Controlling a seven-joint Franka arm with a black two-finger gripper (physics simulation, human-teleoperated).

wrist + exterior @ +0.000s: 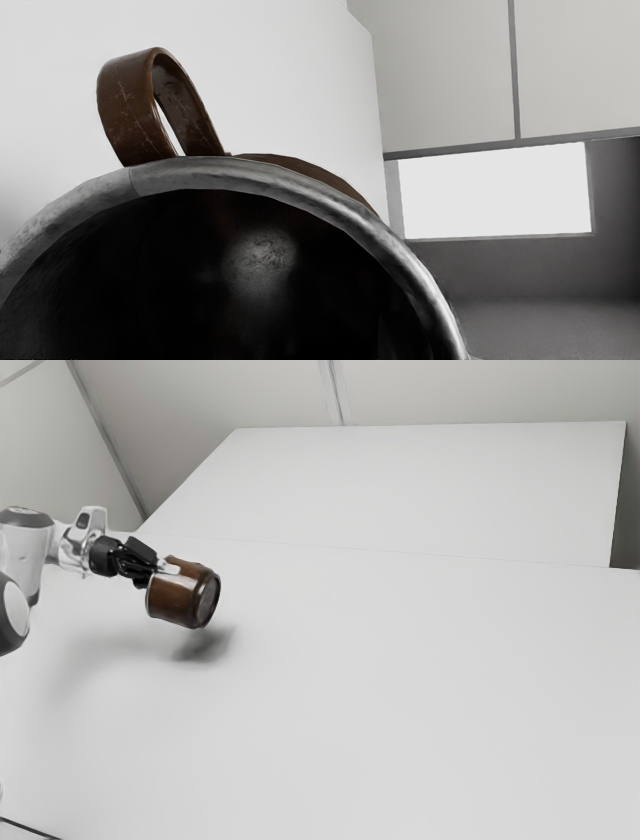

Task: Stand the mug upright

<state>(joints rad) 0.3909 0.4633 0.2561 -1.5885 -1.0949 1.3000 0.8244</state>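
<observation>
In the exterior view the brown mug (180, 598) is held off the table, tilted well over, its round base turned to the exterior view's right and its mouth toward the hand. The black gripper (162, 567) is shut on the mug at its rim side; the mug hides part of the fingers. From the wrist view, the mug (215, 172) shows its grey rim and dark inside facing the camera, with the brown handle (125, 110) standing out from the rim.
The white table (380, 690) stretches beneath the mug, whose shadow lies just below it. A pale raised panel (420, 490) stands beyond the table. A dark cable (30, 828) lies at the exterior view's lower left corner.
</observation>
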